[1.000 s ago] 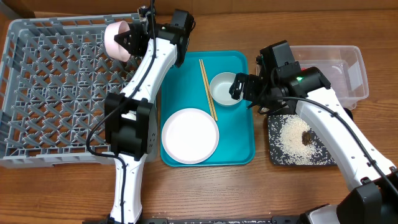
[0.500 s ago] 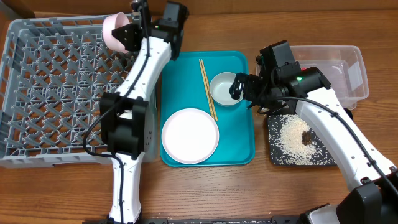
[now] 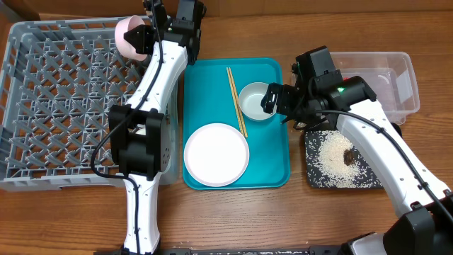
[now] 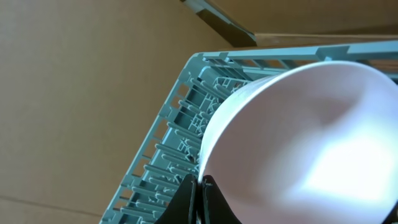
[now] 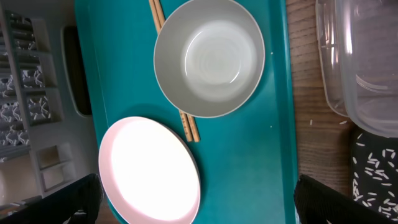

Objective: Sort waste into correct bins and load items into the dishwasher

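One pink bowl (image 4: 298, 149) in left hand (image 4: 200, 194)

This is a robotics test bench, staged as a kitchen clearing-up station. Two white jointed machines, the left arm (image 3: 152, 92) and the right arm (image 3: 382, 152), stand at the near edge of a plain wooden table (image 3: 318, 212).

Kitchen props cover the top:
- A grey dish rack (image 3: 42, 106) fills the left end.
- A teal tray (image 3: 272, 163) in the middle carries a white plate (image 3: 216, 154), a grey bowl (image 3: 255, 101) and chopsticks (image 3: 236, 99).
- A clear tub (image 3: 407, 78) sits at the far right corner.
- A black tray (image 3: 311, 180) beside the tub is strewn with rice (image 3: 333, 159).

What looks like plain brown cardboard (image 4: 62, 93) stands beyond the rack's far side.
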You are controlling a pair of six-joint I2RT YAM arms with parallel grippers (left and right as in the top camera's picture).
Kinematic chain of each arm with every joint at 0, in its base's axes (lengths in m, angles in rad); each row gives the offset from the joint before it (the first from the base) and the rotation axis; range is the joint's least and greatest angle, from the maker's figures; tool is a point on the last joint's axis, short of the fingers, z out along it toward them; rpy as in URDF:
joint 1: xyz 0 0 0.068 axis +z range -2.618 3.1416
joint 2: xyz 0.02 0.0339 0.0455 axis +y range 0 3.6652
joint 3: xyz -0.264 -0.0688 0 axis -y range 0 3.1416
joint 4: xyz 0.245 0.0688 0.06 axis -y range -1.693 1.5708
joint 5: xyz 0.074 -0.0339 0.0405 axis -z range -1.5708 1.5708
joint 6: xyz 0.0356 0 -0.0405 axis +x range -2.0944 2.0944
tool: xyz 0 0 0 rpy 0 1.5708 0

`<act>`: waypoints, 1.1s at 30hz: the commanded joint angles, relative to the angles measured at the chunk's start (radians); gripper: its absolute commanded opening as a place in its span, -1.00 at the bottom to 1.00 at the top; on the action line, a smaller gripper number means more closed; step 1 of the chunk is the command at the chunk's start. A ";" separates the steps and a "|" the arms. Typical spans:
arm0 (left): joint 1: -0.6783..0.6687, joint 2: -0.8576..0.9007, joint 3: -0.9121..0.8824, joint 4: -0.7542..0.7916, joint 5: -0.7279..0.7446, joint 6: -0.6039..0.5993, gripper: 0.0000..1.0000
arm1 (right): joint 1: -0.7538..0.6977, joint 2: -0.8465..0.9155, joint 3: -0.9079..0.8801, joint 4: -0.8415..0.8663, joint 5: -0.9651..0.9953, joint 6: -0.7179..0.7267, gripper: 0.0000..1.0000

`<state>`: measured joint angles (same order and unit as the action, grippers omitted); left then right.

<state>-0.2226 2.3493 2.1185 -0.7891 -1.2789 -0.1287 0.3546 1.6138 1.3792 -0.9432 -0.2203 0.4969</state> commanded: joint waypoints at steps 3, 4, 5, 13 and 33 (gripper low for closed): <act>-0.005 0.051 -0.006 0.055 -0.017 0.108 -0.92 | 0.004 -0.016 0.028 0.003 0.011 0.000 1.00; -0.005 0.058 -0.006 0.060 -0.032 0.116 -0.92 | 0.004 -0.016 0.028 0.003 0.011 0.000 1.00; -0.005 0.070 -0.006 0.068 -0.048 0.127 -0.92 | 0.004 -0.016 0.028 0.003 0.011 0.000 1.00; -0.013 0.098 -0.006 0.081 -0.132 0.159 -0.92 | 0.004 -0.016 0.028 0.003 0.011 0.000 1.00; -0.162 0.079 -0.006 0.083 -0.213 0.245 -0.19 | 0.004 -0.016 0.028 0.003 0.011 0.000 1.00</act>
<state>-0.3523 2.4310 2.1174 -0.7094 -1.4670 0.1085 0.3546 1.6138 1.3792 -0.9432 -0.2203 0.4969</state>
